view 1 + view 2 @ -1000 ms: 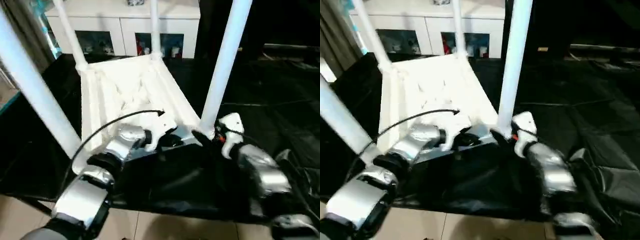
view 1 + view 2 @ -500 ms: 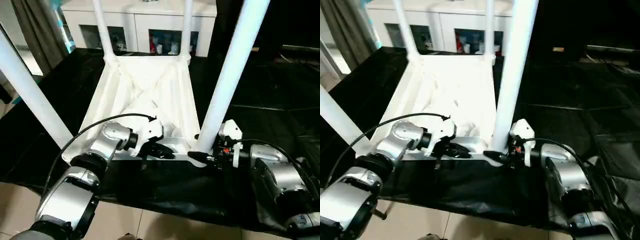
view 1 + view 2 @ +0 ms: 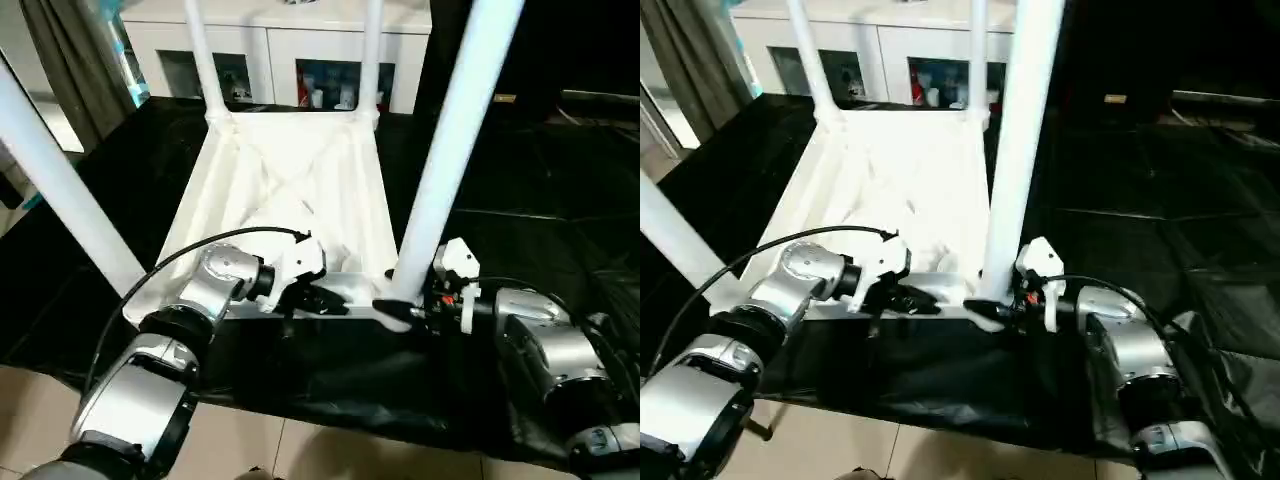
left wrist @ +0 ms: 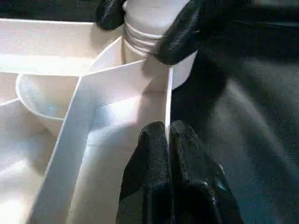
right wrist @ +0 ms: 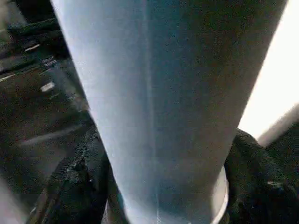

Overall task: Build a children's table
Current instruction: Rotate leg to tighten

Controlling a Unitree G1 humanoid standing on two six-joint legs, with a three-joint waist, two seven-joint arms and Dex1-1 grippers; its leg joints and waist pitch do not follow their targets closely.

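**White table, legs up, both claws still clamped**

Since half a second ago your children's table (image 3: 290, 190) has barely shifted. Your right gripper (image 3: 400, 308) still clenches the near-right leg (image 3: 450, 150) at its base; your left gripper (image 4: 168, 140) pinches the rim rib beside it. No readable writing.

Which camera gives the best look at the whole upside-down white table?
The left eye view: the ribbed white plastic tabletop with four tube legs. Right eye matches. Left wrist sees one edge, right wrist one leg.

No text, label, brand or number can be read anywhere in these views. The white plastic surfaces and black sheeting carry no legible marks.
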